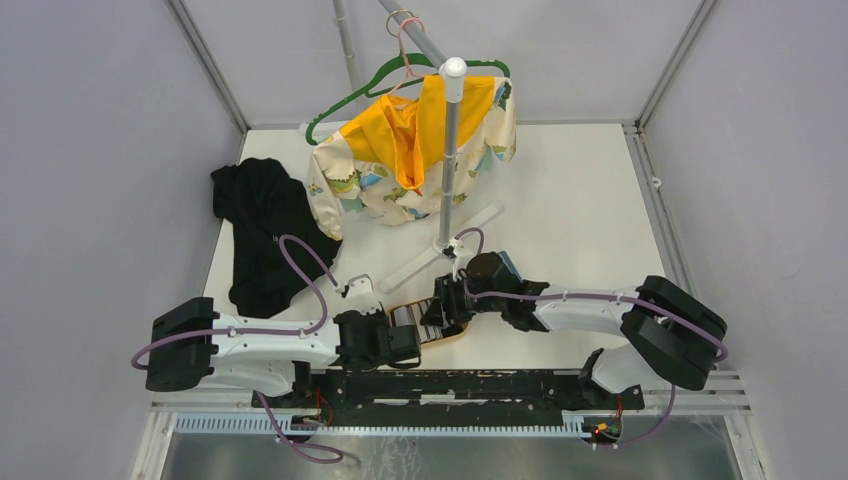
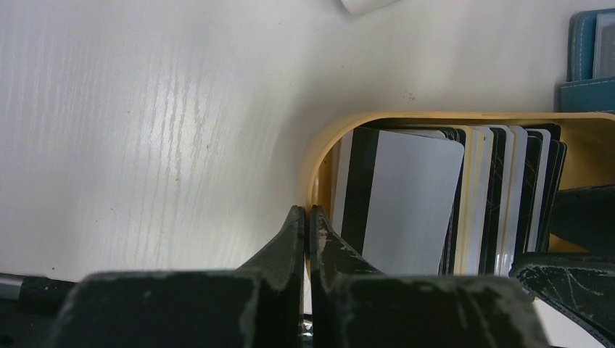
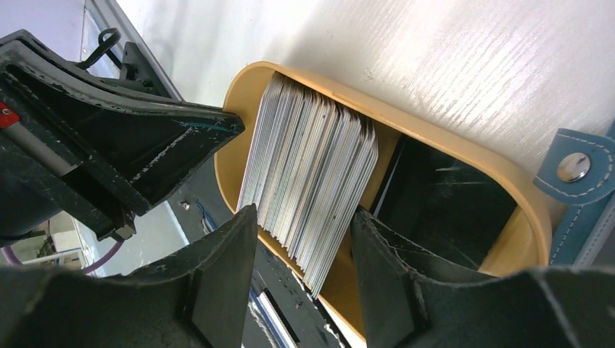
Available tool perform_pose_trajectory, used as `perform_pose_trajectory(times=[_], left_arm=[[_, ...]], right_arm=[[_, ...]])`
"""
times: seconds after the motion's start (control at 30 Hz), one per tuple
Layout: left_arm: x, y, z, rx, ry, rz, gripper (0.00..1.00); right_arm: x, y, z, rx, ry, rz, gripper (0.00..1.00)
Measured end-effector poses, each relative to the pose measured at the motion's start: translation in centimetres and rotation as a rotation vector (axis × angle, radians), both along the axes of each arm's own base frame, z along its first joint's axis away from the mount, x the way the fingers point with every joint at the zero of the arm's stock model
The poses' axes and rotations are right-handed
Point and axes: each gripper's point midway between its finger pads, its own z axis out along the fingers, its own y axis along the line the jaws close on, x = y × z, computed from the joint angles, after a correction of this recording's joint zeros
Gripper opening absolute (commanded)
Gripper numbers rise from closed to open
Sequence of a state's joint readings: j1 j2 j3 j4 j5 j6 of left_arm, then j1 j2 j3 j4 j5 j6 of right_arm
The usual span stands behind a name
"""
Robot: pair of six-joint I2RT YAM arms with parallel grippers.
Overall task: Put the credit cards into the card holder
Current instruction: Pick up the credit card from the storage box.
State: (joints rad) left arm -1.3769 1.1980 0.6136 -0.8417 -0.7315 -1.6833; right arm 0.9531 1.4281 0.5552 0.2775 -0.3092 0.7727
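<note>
Credit cards (image 3: pixel 312 145) stand on edge between the right gripper's (image 3: pixel 304 212) unclenched fingers, faces toward each finger; left gripper (image 2: pixel 306 214) pinches the tray (image 2: pixel 435 116) rim

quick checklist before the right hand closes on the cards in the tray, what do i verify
1. Right hand astride the credit cards: ok, one finger on each side of the upright stack.
2. Fingers already gripping the stack: cannot tell.
3. Wooden tray steadied: ok, the left hand is shut with its tips at the tray's end rim.
4. Hands apart from each other: ok, the right wrist view shows a gap between them.
5. Card holder near: ok, it lies just past the tray's far end.
6. Card holder open to take cards: cannot tell.
</note>
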Motion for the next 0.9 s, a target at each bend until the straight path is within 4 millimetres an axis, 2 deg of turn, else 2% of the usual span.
perform_pose_trajectory(times=[0.1, 0.27, 0.4, 0.6, 0.9], left_arm=[[0.0, 0.0, 0.0, 0.000, 0.000, 0.000, 0.02], [0.0, 0.0, 0.0, 0.000, 0.000, 0.000, 0.02], [0.0, 0.0, 0.0, -0.001, 0.000, 0.001, 0.02], [0.0, 0.0, 0.0, -0.001, 0.000, 0.001, 0.02], [0.1, 0.4, 0.1, 0.015, -0.010, 0.005, 0.02]], right_arm=[[0.2, -0.1, -0.4, -0.001, 0.007, -0.004, 0.56], [0.3, -0.2, -2.4, -0.029, 0.060, -0.004, 0.55], [-0.2, 0.4, -2.6, -0.007, 0.091, 0.026, 0.54], [-0.3, 0.3, -2.3, 0.009, 0.102, 0.041, 0.51], [1.7, -0.5, 0.6, 0.085, 0.062, 0.001, 0.48]])
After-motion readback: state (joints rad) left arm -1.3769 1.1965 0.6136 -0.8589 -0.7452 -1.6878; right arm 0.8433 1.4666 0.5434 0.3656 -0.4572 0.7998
